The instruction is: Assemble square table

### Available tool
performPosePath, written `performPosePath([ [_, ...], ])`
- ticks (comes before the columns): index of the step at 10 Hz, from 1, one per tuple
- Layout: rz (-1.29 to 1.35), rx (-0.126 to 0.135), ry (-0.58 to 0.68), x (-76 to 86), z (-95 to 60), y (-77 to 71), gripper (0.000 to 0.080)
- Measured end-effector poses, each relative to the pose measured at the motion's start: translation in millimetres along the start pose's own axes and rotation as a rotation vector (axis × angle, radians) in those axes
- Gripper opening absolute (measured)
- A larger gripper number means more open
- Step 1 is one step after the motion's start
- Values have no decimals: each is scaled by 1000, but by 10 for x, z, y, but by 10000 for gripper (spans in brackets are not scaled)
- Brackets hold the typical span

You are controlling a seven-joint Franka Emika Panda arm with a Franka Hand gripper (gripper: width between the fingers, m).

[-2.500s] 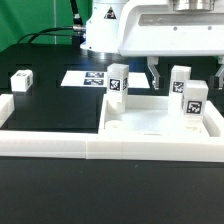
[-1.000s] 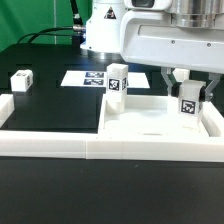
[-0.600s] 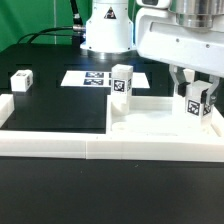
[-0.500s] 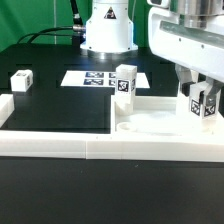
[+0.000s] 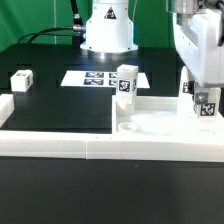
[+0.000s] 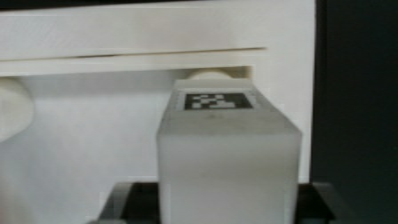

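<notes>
The white square slab (image 5: 150,122) lies flat at the exterior view's right, inside the border wall. One tagged white leg (image 5: 127,82) stands upright on its far left corner. My gripper (image 5: 204,98) is shut on another upright tagged leg (image 5: 206,106) at the slab's right side. In the wrist view that leg (image 6: 222,150) fills the middle with its tag on top, between my dark fingers (image 6: 128,200), with the slab (image 6: 98,105) behind it. A further tagged leg (image 5: 189,88) shows partly behind my gripper. A loose leg block (image 5: 20,81) lies far left on the black table.
The low white border wall (image 5: 60,146) runs along the front and turns back at the left end (image 5: 6,106). The marker board (image 5: 92,77) lies flat behind the slab. The robot base (image 5: 108,28) stands at the back.
My gripper came down onto the right leg and closed on it. It then moved to the exterior view's right, and the slab with its upright legs shifted right with it.
</notes>
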State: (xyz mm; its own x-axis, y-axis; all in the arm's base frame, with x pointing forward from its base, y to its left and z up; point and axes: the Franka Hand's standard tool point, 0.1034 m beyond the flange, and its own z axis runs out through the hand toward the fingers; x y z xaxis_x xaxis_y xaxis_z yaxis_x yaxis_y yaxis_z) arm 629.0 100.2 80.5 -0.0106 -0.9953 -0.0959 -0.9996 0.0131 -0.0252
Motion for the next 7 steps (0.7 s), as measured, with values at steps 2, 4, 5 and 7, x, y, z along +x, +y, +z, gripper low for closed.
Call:
performPosePath([
  [2, -69, -20, 0, -8, 1, 21, 421],
  [4, -464, -79, -28, -171, 28, 53, 630],
  [5, -572, -89, -38, -212, 69, 89, 630],
  [7, -699, -87, -40, -179, 67, 80, 646],
])
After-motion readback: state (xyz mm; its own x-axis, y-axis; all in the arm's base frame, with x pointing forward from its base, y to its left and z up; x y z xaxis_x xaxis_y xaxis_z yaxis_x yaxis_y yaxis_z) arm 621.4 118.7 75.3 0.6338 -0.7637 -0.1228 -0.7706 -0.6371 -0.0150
